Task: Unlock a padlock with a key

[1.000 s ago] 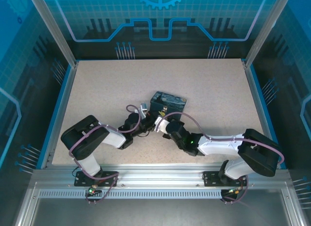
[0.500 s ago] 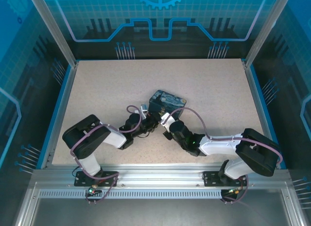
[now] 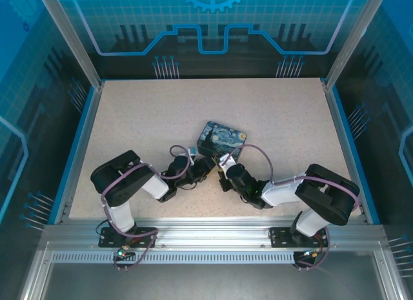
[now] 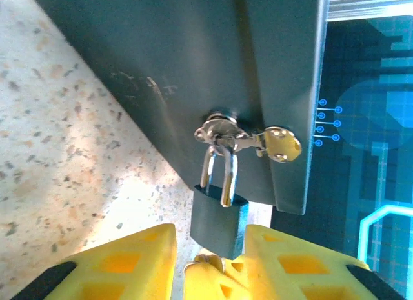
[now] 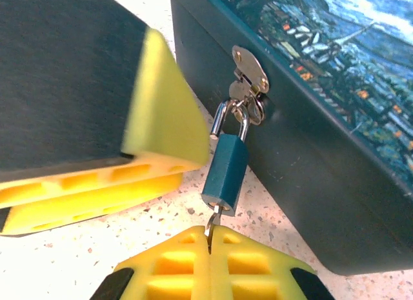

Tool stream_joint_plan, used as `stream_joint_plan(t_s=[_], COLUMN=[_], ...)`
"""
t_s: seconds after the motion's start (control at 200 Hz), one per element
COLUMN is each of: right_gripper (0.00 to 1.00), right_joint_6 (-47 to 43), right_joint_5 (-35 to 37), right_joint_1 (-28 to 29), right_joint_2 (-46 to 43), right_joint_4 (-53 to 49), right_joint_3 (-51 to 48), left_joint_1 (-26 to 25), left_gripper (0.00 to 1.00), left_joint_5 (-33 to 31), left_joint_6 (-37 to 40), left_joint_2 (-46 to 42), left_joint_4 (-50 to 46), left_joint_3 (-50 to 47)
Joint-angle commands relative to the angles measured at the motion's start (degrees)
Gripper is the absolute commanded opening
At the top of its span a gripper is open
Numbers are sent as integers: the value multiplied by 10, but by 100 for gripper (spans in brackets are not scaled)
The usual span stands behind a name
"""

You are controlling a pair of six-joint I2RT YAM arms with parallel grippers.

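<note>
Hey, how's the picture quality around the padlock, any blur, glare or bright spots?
Left wrist: the padlock is sharp, the left gripper has soft fingers, a bright patch falls on the table. Right wrist: the key is crisp in the shut right gripper, the big finger at left is blurred, glare whitens the tin at top. Top external: evenly lit.

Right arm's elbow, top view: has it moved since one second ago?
Yes. The elbow has moved left, away from the table's right edge and toward the tin.

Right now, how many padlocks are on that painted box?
1. The padlock hangs from the latch on the side of the tin; the tin's far sides are hidden.
</note>
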Motion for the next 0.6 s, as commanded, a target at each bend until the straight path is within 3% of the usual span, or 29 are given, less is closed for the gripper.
stream_joint_plan(t_s=[0.0, 0.155, 0.395, 0.485, 0.595], right_gripper=[0, 0, 0, 0, 0], right_joint_6=[44, 87, 154, 173, 201], right_joint_5=[-13, -46, -169, -205, -253], right_joint_1=[-10, -29, -83, -104, -136], right_joint_2=[9, -4, -40, -52, -58], right_joint_4=[12, 42, 54, 54, 66], right_joint_3=[-10, -34, -58, -66, -80], left_joint_1=[6, 26, 83, 110, 141], left_gripper=[39, 46, 71, 80, 82], left_joint_5=[-1, -9, -26, -26, 3], left_joint_6=[17, 60, 206, 277, 337], left_joint_2=[-16, -100, -283, -303, -280], left_joint_4=[13, -69, -375, -475, -539], left_joint_3=[-16, -30, 31, 79, 133])
